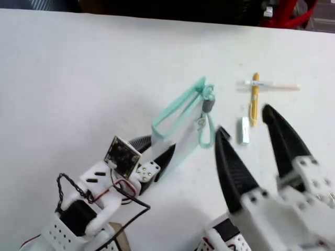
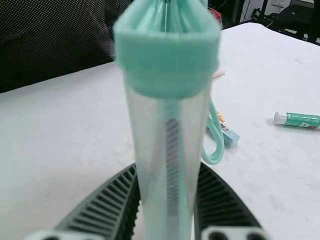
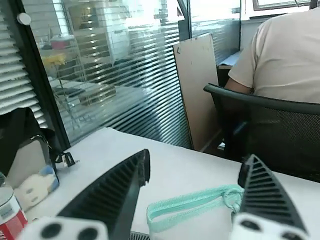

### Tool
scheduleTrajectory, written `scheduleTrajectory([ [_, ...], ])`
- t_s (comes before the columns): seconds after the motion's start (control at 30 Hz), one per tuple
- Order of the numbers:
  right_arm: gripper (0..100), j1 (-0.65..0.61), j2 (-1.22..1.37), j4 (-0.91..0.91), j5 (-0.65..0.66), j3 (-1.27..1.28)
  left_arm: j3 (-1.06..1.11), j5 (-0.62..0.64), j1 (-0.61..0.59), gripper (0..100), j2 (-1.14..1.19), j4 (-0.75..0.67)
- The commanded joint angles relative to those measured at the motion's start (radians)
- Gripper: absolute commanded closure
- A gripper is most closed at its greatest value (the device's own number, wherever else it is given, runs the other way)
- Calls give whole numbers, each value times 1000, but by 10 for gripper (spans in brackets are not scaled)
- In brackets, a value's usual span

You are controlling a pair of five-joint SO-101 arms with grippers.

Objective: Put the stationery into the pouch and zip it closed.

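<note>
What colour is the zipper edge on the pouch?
Mint green zipper edge on a clear pouch; the left wrist view shows it best.

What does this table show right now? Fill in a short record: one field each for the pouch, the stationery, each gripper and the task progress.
Pouch: clear pouch with a teal zip, mouth apparently open.
Left gripper: fingers shut on one end of the pouch.
Right gripper: fingers open, holding nothing, beside the pens.
Stationery: yellow pen and white pen lie crossed on the table; a glue stick lies there too.
Progress: all stationery is outside the pouch; zipping is not yet done.
</note>
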Motion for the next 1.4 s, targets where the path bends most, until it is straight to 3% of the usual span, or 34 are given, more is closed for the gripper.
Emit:
scheduleTrajectory([
  [0.0,718,-76,7,54,-18,-106,-34,-12,-10,861,-5,-26],
  [0.6,718,-114,13,79,-11,-129,-34,-12,-10,861,-5,-26],
  [0.67,718,-107,25,88,52,-103,-34,-12,-10,861,-5,-26],
  [0.77,718,-4,71,67,114,3,-34,-12,-12,861,-5,-26],
  [1.0,719,527,338,-173,103,235,-34,-12,-12,861,-5,-26],
  [1.37,728,743,909,-519,44,284,-32,-12,-8,861,-5,-26],
])
